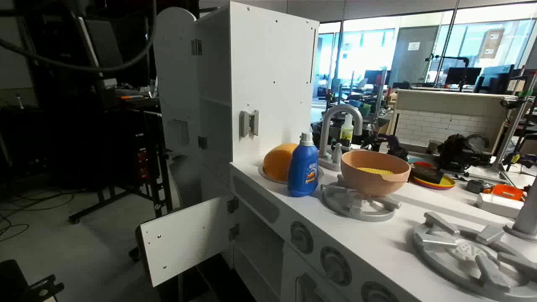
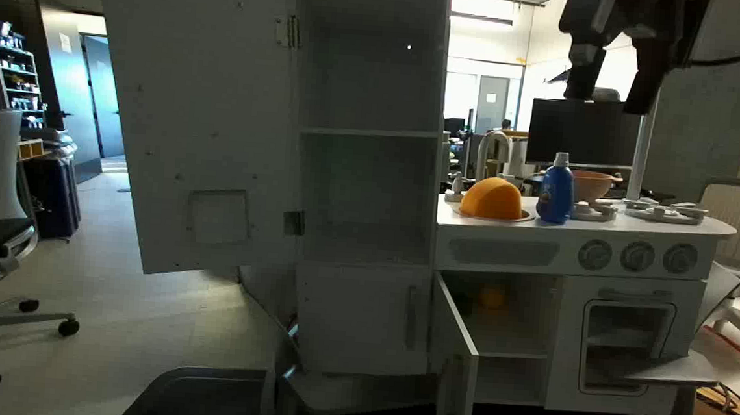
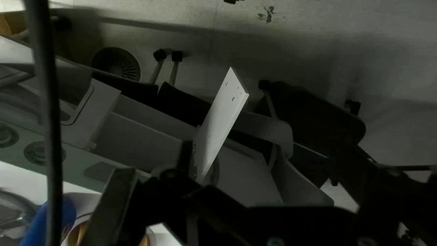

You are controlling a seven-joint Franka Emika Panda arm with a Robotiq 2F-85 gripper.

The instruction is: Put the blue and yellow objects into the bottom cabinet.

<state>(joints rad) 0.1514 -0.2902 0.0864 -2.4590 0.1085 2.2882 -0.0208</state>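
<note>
High up and well apart from the small blue plastic bottle with a pale cap, the black two-fingered hand hangs with its fingers spread wide and nothing between them. The bottle stands upright on the white tabletop, between the smooth orange dome and the tan wide-mouthed bowl. Lower than the bottle, the low white cabinet has its flat white door swung open, so I'd judge the step in hand is going for the bottle. Next, the hand would need to come down over it, straddle its body without nudging the dome, and lift it before heading for the cabinet.

I'm less sure of the yellow. In an exterior view, a dimpled yellow thing shows inside the bowl beside the bottle. In an exterior view, too, a rounded yellow-orange object sits dim inside the cabinet, lower than the bottle; there the bowl's wall hides its contents. Which one is meant, I cannot tell. The wrist view shows the door from above, but only a cropped part of the bottle.
</note>
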